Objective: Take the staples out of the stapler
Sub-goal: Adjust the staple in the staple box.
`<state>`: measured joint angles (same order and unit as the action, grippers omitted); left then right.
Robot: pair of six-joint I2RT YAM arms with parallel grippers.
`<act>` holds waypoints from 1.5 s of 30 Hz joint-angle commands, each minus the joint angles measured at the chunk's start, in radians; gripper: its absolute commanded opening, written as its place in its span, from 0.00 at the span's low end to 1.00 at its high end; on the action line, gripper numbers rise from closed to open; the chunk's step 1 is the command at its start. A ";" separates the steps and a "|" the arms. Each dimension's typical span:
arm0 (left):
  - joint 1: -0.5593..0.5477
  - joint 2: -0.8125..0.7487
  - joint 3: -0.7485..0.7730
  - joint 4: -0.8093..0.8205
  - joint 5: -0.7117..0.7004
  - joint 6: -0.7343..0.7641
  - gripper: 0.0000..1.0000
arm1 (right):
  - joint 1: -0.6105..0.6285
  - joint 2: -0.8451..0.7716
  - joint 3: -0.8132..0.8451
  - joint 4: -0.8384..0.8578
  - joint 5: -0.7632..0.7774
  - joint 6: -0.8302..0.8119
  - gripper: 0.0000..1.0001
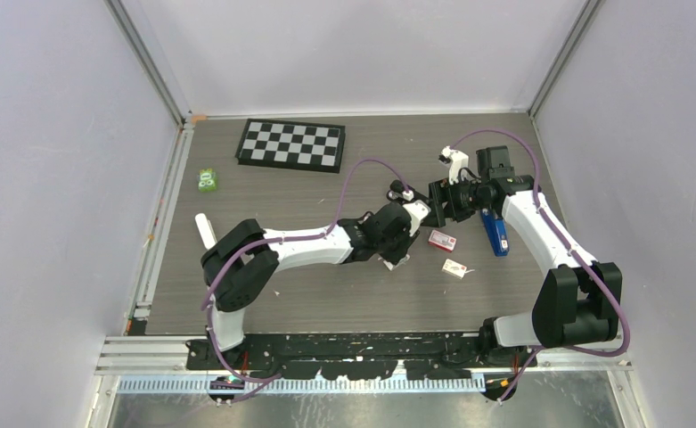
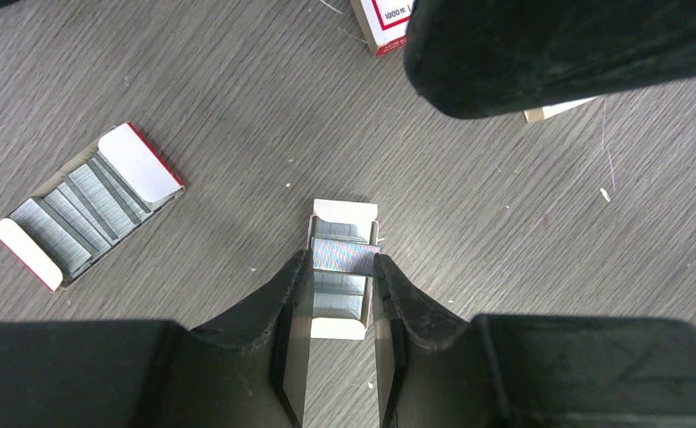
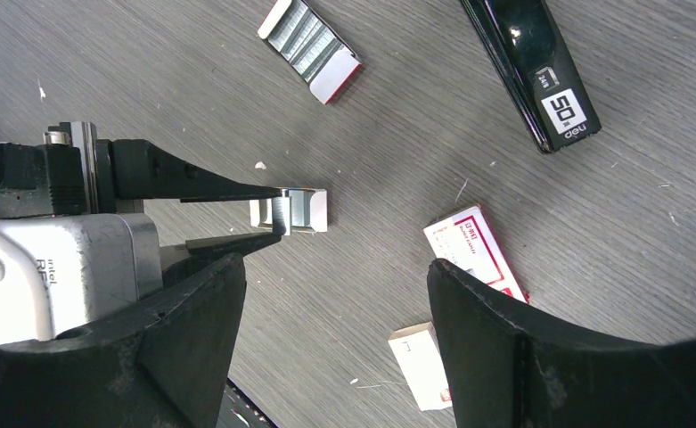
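Tray (image 2: 345, 212) holds staples (image 2: 337, 301); left hand (image 2: 343, 260) pinches top strip (image 2: 346, 256)

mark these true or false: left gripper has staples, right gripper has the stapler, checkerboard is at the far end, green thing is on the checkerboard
1. The left gripper is closed on a strip of staples above a small open tray. True.
2. The right gripper holds the stapler. False: its jaws stand wide open and empty, and the stapler lies on the table, off to one side.
3. The checkerboard lies at the far side of the table. True.
4. The green object sits on the checkerboard. False: it rests on the bare table to the left of the checkerboard, apart from it.
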<state>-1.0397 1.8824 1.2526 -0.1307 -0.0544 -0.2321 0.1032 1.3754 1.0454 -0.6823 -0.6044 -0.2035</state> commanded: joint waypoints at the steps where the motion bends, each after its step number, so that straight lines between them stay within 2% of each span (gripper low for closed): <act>1: 0.001 -0.026 0.003 0.053 -0.032 -0.013 0.24 | 0.016 -0.007 0.028 -0.017 -0.053 0.004 0.79; 45: 0.000 -0.046 -0.078 0.095 -0.051 -0.061 0.24 | 0.016 -0.002 0.030 -0.021 -0.059 0.001 0.80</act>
<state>-1.0397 1.8713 1.1835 -0.0849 -0.0826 -0.2825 0.1097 1.3754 1.0454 -0.6907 -0.6197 -0.2039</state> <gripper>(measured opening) 0.285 0.797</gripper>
